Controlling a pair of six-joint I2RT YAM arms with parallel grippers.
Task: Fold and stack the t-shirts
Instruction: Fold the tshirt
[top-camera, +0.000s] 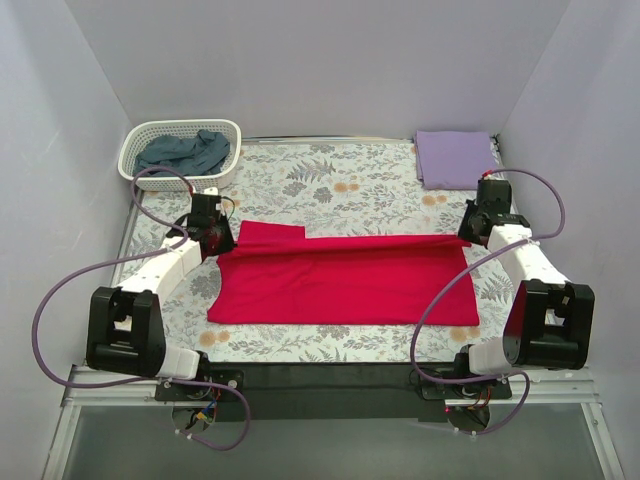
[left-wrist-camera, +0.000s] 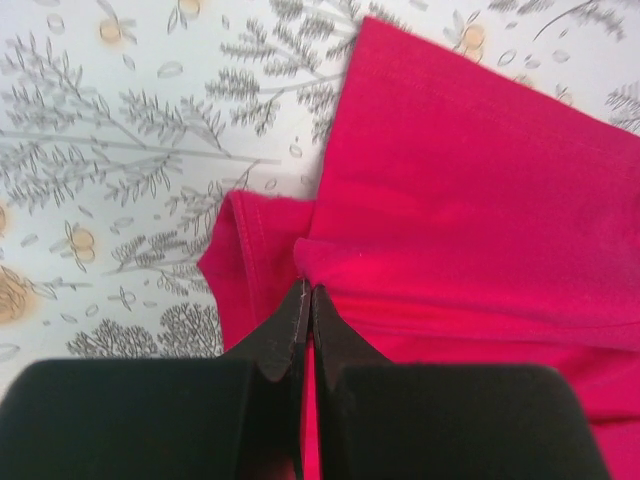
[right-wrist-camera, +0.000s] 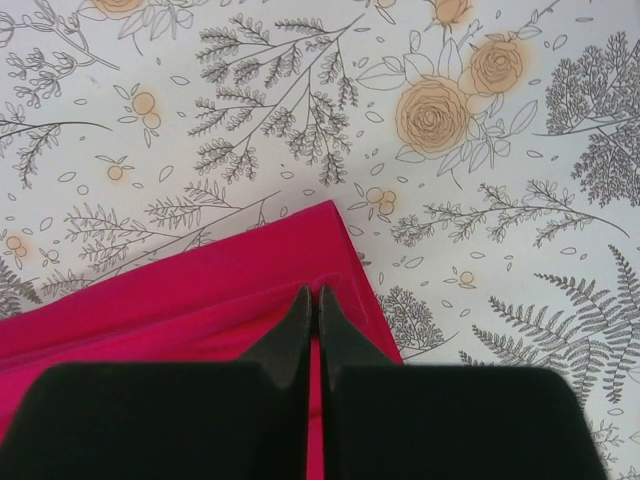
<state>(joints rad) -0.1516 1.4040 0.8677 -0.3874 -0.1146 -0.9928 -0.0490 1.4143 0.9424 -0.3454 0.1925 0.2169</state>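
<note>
The crimson red t-shirt (top-camera: 345, 278) lies spread in a wide folded band across the middle of the floral table cover. My left gripper (top-camera: 215, 240) is at its far left corner, shut on a pinch of the red cloth (left-wrist-camera: 420, 200) beside the sleeve; its tips (left-wrist-camera: 307, 290) meet with fabric bunched at them. At the shirt's far right corner my right gripper (top-camera: 470, 232) is likewise shut on the red hem (right-wrist-camera: 250, 290), tips (right-wrist-camera: 311, 293) pressed together. A lavender t-shirt (top-camera: 455, 158) lies folded at the back right. The slate blue-grey t-shirt (top-camera: 186, 152) sits crumpled in the basket.
A white plastic basket (top-camera: 152, 132) stands at the back left corner. Pale walls close in the table on three sides. Purple cables loop out from both arms. The floral cover (top-camera: 340, 185) shows between the red shirt and the back wall.
</note>
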